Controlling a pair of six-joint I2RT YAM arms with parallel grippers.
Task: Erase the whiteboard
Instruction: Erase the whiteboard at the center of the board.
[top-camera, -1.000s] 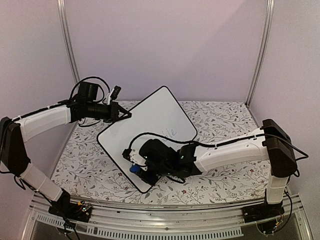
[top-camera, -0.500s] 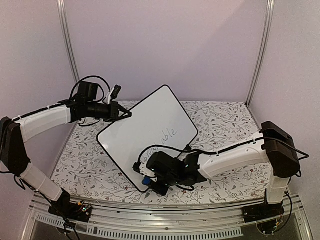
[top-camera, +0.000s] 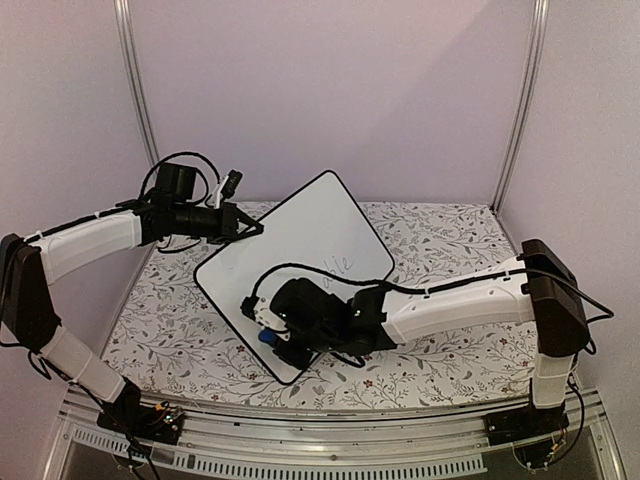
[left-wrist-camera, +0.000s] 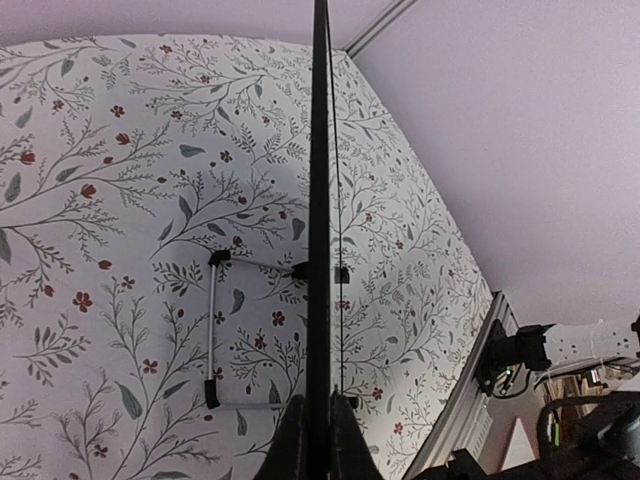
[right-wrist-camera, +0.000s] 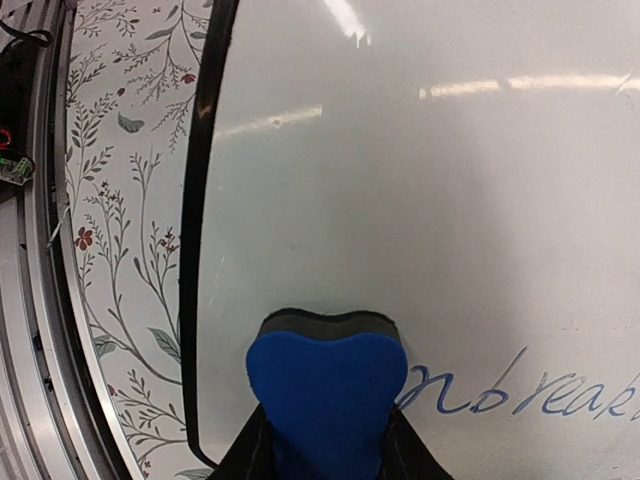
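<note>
The floral desk (top-camera: 440, 250) carries the whiteboard (top-camera: 300, 240), which is tilted at its left-centre. The left fingers (top-camera: 250, 230) are clamped on its far-left rim. The right fingers (top-camera: 285, 350) grip a blue eraser (right-wrist-camera: 325, 385) pressed to the board, just beside blue handwriting (right-wrist-camera: 520, 395).

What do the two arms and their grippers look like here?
The left arm and right arm share white link shells, black joints and loose black cables looping near the wrists. The left gripper and right gripper are black.
</note>
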